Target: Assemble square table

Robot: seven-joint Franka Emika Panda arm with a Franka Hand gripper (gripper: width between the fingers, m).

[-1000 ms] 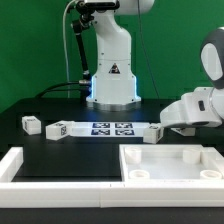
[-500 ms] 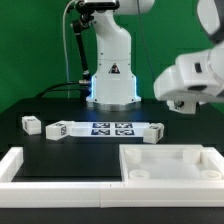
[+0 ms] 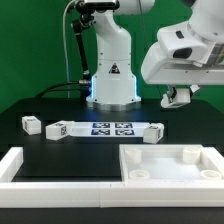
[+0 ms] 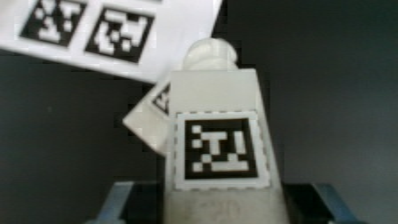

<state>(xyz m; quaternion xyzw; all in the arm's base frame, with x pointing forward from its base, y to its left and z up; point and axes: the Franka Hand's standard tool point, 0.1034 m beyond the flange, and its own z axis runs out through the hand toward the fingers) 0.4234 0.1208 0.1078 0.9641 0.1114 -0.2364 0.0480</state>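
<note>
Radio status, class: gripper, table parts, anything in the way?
Gripper shut on leg, held high. Tabletop panel, no legs fitted. Other legs beside marker board, clear of panel.

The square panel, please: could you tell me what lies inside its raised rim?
Inside the square panel, round raised sockets show near its corners, and no leg stands in them. The floor strip nearest the camera is hidden behind the panel's own front edge.

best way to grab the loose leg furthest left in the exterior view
Probably straight down from above, closing across the leg's flat side faces near its middle. It lies low on the black table with open space around it, apart from the next leg.
</note>
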